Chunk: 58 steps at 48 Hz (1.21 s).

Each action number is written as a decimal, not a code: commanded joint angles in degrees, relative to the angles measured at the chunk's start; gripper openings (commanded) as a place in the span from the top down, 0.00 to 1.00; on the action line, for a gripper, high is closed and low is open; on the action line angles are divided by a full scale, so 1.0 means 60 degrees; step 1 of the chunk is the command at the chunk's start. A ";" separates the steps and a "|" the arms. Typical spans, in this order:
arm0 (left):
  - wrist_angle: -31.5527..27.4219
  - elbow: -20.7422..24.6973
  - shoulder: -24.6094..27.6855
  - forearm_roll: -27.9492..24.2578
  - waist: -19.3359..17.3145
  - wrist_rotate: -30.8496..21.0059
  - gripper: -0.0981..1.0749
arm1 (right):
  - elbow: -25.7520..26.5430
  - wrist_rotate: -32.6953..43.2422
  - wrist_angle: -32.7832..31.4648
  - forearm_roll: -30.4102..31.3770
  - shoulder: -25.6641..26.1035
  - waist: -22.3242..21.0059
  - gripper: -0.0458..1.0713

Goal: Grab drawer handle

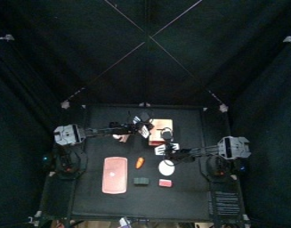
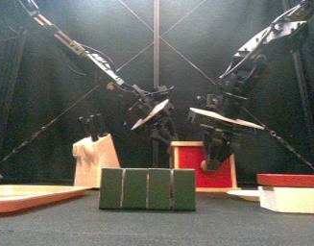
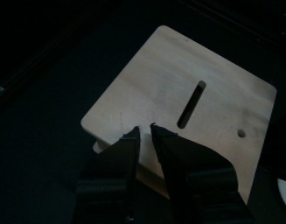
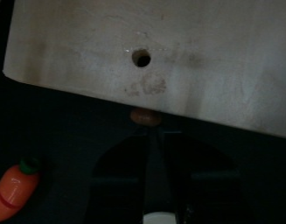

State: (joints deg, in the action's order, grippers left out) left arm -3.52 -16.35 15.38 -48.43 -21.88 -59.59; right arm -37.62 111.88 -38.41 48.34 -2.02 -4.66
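Boxy cream drawer [image 2: 198,154], smooth top, red-orange band

Green block [image 2: 148,189] fronts drawer [image 2: 203,157]; sides clear

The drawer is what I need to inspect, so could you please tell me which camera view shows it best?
The left wrist view: the drawer fills it, its pale panel showing a slot. The right wrist view shows one pale face with a hole. The front view shows its pale-edged red front behind the arms. The top view shows it tiny.
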 commanded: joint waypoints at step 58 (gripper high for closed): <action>-0.0015 0.0088 -0.0044 0.0000 0.0015 -0.0015 0.38 | 0.1362 0.0073 -0.1670 -0.0190 -0.0688 -0.0059 0.22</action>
State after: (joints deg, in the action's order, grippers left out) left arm -3.52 -16.35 15.47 -48.43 -21.97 -59.59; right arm -31.11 112.24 -47.55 47.20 -6.86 -4.66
